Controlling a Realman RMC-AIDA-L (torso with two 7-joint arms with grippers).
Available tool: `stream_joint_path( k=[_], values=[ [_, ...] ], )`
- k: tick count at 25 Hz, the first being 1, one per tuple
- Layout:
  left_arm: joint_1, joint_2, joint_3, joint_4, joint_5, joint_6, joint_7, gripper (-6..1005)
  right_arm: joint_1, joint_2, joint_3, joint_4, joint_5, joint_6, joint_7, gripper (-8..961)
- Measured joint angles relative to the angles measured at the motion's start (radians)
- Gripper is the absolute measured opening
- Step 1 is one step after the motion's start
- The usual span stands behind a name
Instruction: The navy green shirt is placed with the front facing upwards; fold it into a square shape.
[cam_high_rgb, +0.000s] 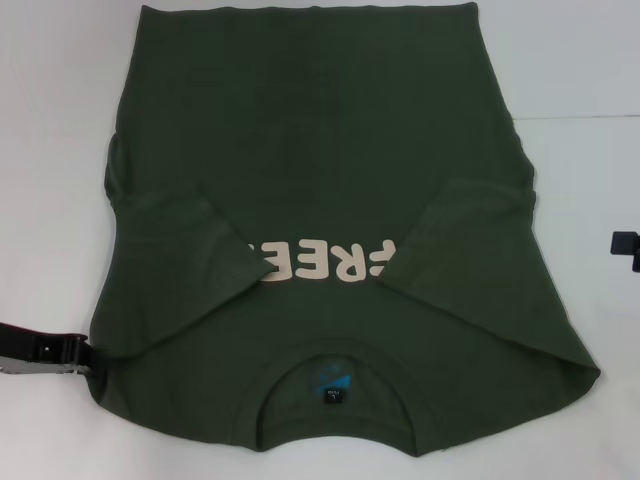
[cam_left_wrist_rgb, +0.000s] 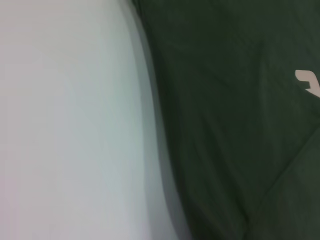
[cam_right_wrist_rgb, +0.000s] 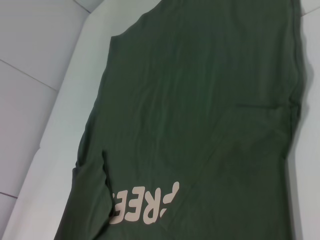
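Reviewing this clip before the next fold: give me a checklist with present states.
1. Navy green shirt front up, lettering showing: ok.
2. Left sleeve folded inward: ok.
3. Right sleeve folded inward: ok.
4. Collar nearest the robot, hem far: ok.
5. Left gripper at the shirt's side edge: ok; fingers: cannot tell.
6. Right gripper clear of the shirt: ok.
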Motion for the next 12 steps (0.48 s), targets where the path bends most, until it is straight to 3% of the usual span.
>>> stream_joint_path(
  k=[2, 7, 12],
  values=[
    [0.000, 0.000, -0.002, 0.000, 0.000, 0.000, 0.000, 19, 0.001, 0.000, 0.001, 0.000, 0.001, -0.002, 0.000, 734],
    [0.000, 0.007, -0.006, 0.001, -0.006, 0.008, 0.000, 19, 0.004, -0.007, -0.004, -0.001, 0.001, -0.024, 0.003, 734],
    [-0.006, 0.014, -0.008, 0.002, -0.008, 0.022, 0.001, 19, 0.026, -0.045, -0.005, -0.022, -0.069, -0.115, 0.056, 733]
  ],
)
